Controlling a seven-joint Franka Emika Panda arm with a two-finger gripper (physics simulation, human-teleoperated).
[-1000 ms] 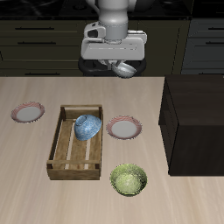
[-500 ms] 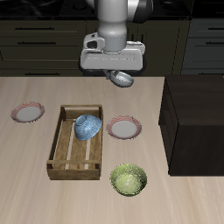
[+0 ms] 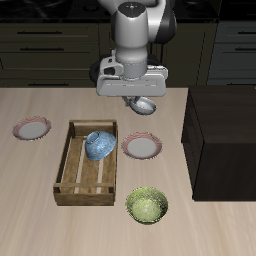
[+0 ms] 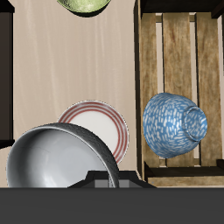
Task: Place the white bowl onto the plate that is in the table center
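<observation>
Exterior view: gripper [image 3: 141, 101] clamped on white bowl [image 3: 144, 104], aloft behind the plate [image 3: 141, 147], beside the crate [image 3: 88, 162].
Wrist view: white bowl [image 4: 57, 157] overlapping plate [image 4: 98, 122]. Mid-carry, seemingly; next, forward over the plate, then lower and release.

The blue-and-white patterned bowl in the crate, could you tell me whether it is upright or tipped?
Tipped. The patterned bowl lies on its side in the wooden crate, outer wall and foot ring showing.
</observation>
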